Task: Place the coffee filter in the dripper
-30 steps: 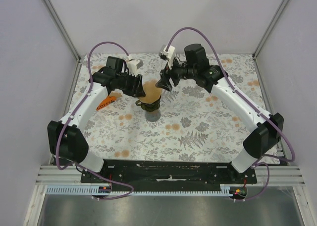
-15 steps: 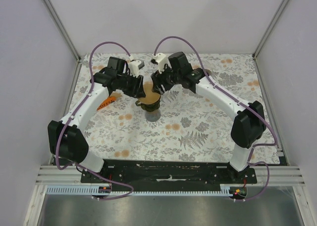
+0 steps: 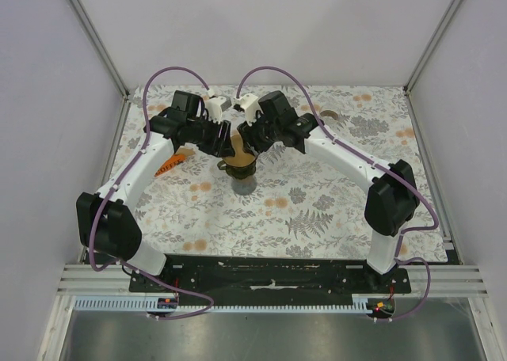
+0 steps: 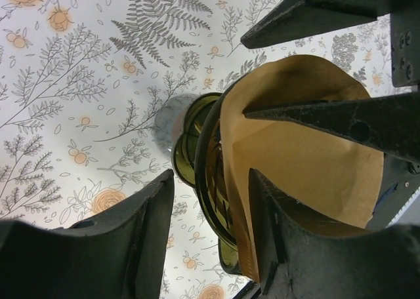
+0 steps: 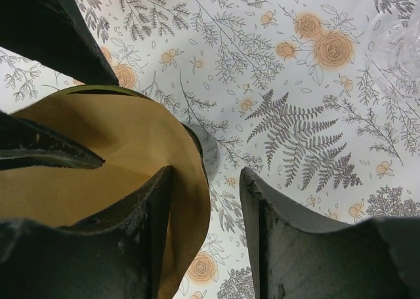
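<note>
The green glass dripper (image 3: 238, 169) stands at the back middle of the flowered table. The brown paper coffee filter (image 3: 241, 146) sits opened in it, its top edge above the rim. My left gripper (image 3: 223, 139) is open at the dripper's left side. In the left wrist view its jaws (image 4: 210, 237) straddle the dripper's rim (image 4: 205, 161) and the filter's wall (image 4: 295, 161). My right gripper (image 3: 252, 138) is open at the right side. In the right wrist view (image 5: 205, 237) one finger is inside the filter (image 5: 105, 168) and the other outside it.
An orange packet (image 3: 169, 165) lies left of the dripper, under the left arm. A small brown object (image 3: 331, 115) lies at the back right. A clear glass item (image 5: 397, 40) shows at the right edge of the right wrist view. Grey walls enclose the table.
My right arm has come down and brought its gripper over the filter's right edge. The left gripper has stayed at the dripper's left side.
</note>
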You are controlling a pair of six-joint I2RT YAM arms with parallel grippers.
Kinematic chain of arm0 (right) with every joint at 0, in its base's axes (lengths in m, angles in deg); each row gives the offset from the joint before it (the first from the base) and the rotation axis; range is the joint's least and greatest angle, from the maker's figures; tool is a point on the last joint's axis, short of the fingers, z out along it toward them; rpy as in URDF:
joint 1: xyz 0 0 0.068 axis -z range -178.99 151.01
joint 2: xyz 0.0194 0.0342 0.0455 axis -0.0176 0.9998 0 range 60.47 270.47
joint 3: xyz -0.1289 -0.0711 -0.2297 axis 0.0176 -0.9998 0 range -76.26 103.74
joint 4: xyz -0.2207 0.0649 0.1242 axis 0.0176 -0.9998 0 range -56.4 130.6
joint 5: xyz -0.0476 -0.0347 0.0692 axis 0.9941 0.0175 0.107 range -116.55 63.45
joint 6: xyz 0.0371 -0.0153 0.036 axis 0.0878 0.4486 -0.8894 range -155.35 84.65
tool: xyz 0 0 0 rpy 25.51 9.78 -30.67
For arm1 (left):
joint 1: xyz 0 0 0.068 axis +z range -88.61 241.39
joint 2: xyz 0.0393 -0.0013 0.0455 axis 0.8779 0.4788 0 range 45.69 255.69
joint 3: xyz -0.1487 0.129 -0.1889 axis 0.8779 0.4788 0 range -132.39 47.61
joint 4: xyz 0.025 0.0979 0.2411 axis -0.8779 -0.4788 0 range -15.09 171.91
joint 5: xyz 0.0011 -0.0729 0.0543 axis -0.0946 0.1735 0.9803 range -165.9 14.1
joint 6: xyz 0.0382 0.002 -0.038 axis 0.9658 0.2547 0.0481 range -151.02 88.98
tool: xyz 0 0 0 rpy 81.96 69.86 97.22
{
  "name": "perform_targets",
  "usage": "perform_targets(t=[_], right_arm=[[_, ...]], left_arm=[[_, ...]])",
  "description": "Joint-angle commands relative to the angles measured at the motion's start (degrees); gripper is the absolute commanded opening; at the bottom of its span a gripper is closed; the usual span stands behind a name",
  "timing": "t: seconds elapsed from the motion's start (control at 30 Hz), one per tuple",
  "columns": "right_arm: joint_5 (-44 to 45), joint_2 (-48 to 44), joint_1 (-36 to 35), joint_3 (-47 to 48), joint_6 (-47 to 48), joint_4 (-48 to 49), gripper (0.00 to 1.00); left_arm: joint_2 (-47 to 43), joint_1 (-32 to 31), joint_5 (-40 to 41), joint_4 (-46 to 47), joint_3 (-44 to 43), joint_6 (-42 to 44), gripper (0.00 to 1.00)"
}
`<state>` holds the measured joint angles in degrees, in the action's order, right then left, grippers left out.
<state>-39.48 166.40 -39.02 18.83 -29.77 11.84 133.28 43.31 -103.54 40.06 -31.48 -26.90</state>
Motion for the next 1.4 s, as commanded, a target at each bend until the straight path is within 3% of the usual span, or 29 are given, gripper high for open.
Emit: perform_targets(t=[0.0,0.37,0.53,0.7,0.93,1.0,1.07,1.13,1.37], right_arm=[[2.03,0.07,-0.40,0.71,0.04,-0.25,0.51],[1.85,-0.20,-0.75,0.36,0.74,-0.25,0.42],[1.85,-0.37,-0.93,0.36,0.83,-0.16,0.42],[1.59,-0.11,-1.10,0.80,0.83,-0.08,0.41],[1.15,-0.11,-1.10,1.59,0.22,0.28,0.40],[1.06,-0.20,-1.19,1.42,0.22,0.45,0.40],[0.98,-0.20,-1.19,1.41,0.22,0.54,0.40],[0.89,-0.11,-1.19,1.24,0.30,0.71,0.40],[0.01,-1.69,-1.19,1.59,0.92,0.80,0.52]], left_arm=[[-0.14,1.21,-4.52,-0.34,-2.38,1.94,0.58],[-1.28,3.67,-7.96,-2.01,-3.79,2.82,0.65],[-0.93,3.50,-2.60,-1.40,-2.30,3.43,0.46],[-1.28,2.36,-2.33,-1.48,-0.72,4.76,0.29],[-1.11,1.21,-1.72,-2.54,-0.10,6.16,0.14],[-1.28,0.95,-1.72,-2.71,-0.10,6.42,0.16],[-1.37,1.03,-1.98,-2.89,-0.36,6.43,0.29],[-1.37,0.95,-2.24,-2.89,-0.37,6.60,0.35],[-1.72,0.86,-2.16,-2.89,0.60,7.13,0.44]])
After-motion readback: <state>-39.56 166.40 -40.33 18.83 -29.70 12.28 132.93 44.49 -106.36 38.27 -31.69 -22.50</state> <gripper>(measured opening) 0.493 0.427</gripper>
